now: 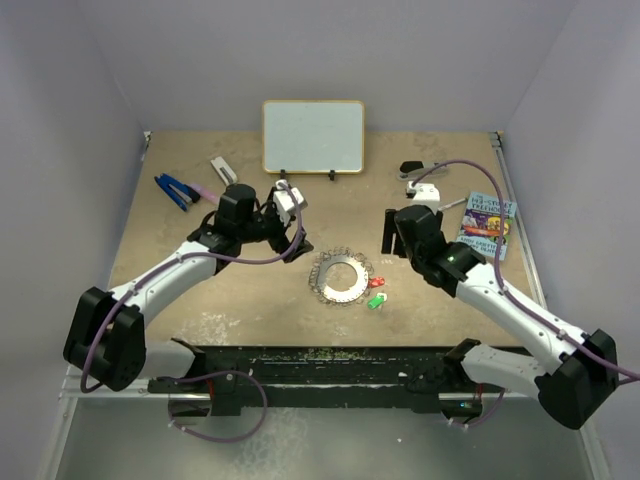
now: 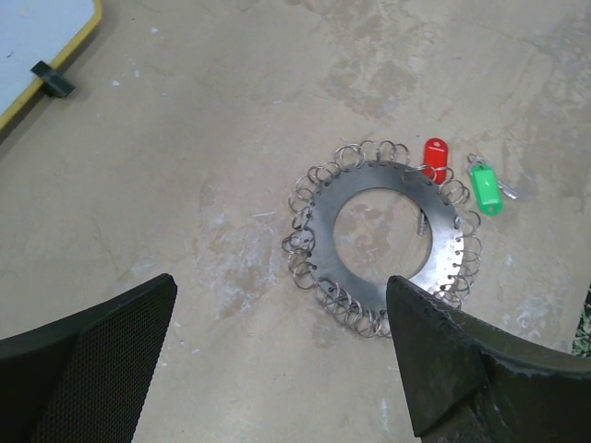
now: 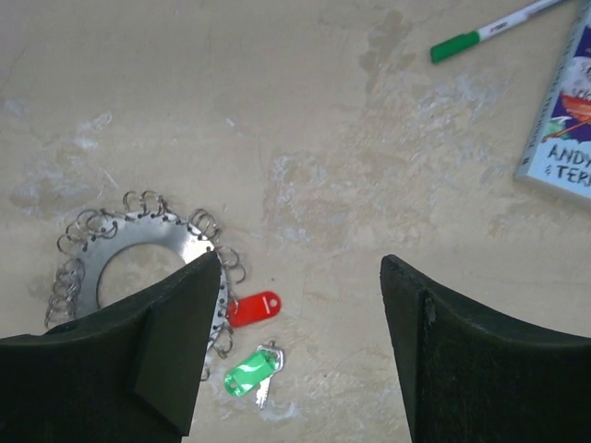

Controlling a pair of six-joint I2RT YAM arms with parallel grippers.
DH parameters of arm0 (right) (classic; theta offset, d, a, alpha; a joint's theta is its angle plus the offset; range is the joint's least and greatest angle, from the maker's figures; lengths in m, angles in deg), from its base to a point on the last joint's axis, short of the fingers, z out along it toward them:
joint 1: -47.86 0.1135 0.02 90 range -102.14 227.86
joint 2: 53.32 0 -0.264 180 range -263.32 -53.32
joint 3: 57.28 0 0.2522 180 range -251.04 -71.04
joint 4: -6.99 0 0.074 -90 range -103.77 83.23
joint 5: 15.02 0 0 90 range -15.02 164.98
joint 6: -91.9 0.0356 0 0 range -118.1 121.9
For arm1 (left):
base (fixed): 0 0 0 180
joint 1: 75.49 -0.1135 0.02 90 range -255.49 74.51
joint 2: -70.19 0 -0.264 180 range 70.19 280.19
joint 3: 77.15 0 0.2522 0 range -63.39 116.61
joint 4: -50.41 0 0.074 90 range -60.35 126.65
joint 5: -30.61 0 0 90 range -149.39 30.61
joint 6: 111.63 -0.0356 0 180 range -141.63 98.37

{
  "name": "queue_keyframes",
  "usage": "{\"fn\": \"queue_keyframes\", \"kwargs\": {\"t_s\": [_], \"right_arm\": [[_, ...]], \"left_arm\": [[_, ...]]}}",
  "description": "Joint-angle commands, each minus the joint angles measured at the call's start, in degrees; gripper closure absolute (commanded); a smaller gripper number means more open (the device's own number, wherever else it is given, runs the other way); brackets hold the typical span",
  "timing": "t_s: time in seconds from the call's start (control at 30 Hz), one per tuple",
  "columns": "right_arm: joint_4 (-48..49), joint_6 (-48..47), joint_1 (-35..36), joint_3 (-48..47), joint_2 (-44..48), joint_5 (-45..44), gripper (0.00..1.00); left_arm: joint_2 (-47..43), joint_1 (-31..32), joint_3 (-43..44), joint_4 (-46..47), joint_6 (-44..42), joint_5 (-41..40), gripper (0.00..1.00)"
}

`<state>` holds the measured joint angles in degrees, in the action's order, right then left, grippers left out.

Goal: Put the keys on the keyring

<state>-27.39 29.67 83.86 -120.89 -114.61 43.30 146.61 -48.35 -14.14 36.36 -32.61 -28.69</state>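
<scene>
The keyring (image 1: 342, 277) lies flat mid-table, a silver disc with a fringe of small wire rings (image 2: 379, 177) (image 3: 148, 233). The red-headed key (image 1: 378, 281) (image 2: 435, 153) (image 3: 255, 308) rests against its right rim; whether it is hooked on I cannot tell. Just in front of it the green-headed key (image 1: 376, 300) (image 2: 486, 187) (image 3: 251, 371) lies loose on the table. My left gripper (image 1: 294, 247) (image 2: 282, 280) hovers open to the left of the ring, holding nothing. On the ring's far right side my right gripper (image 1: 391, 238) (image 3: 300, 258) is open and empty above the table.
A whiteboard (image 1: 313, 136) (image 2: 37, 37) stands at the back. A book (image 1: 488, 224) (image 3: 563, 120) and a green-capped pen (image 3: 489, 29) lie to the right. A blue-handled tool (image 1: 175, 190) and a small white object (image 1: 222, 168) are at the back left.
</scene>
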Motion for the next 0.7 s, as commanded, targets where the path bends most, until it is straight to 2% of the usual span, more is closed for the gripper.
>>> {"fn": "queue_keyframes", "kwargs": {"t_s": [0.0,0.13,0.4,0.53,0.67], "right_arm": [[2.01,1.5,0.43,0.86,-0.82,8.03,0.3],[4.8,3.0,0.84,2.9,-3.21,13.29,0.43],[4.94,3.61,1.17,2.59,-10.66,13.41,0.56],[4.78,4.36,1.26,3.64,-11.94,14.39,0.6],[6.99,5.45,1.23,5.89,-11.38,16.99,0.7]], "left_arm": [[-1.68,0.29,-1.01,5.73,0.36,6.92,0.02],[0.55,0.37,-0.72,5.66,0.83,9.22,0.02],[3.32,0.37,-0.57,4.73,0.64,7.73,0.03],[3.92,0.37,-0.56,4.69,0.76,9.22,0.03],[5.01,0.37,-0.41,4.78,0.85,10.6,0.03]]}}
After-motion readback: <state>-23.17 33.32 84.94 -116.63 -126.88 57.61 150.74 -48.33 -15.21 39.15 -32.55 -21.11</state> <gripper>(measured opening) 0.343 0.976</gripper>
